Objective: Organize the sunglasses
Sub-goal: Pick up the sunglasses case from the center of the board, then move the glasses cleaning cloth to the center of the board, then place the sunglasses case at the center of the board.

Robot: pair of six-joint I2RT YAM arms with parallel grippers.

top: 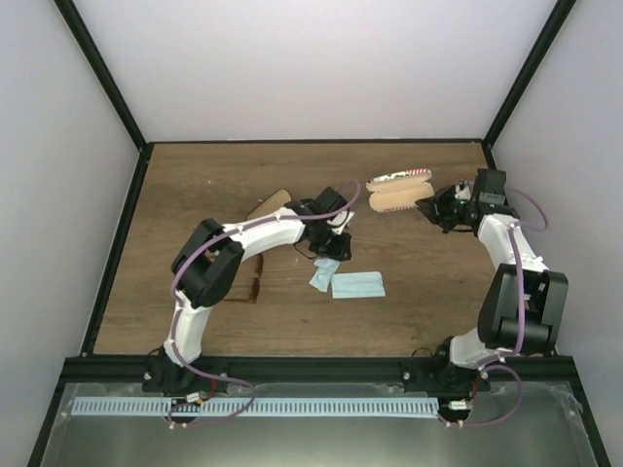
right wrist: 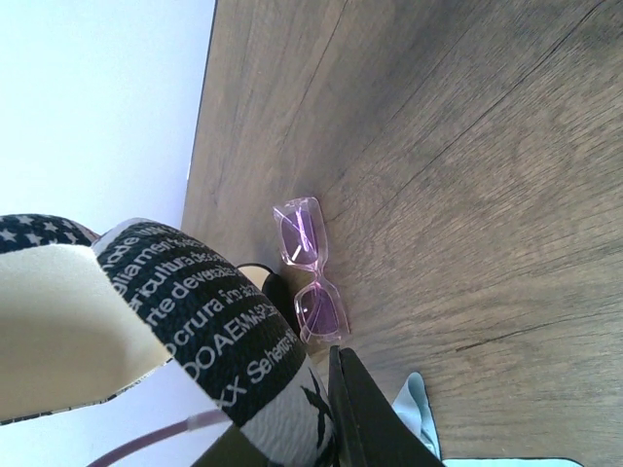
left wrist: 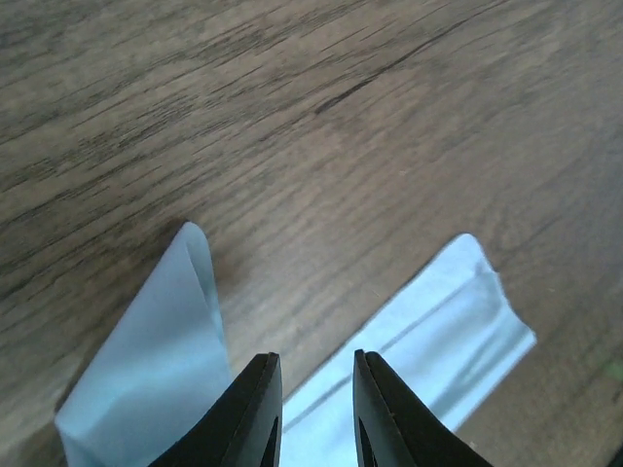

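Plainly, sunglasses [top: 255, 277] rest on wood-grain table [top: 195, 185] (pale walls [top: 292, 58] around).

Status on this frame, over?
Left end effector over blue cloths, narrow gap, grip unclear. Right end effector shut on open case. Sunglasses lie untouched, apart from both.

White lettering on the black band of the open case [right wrist: 209, 321]: "crura", "Se heme", rest unclear
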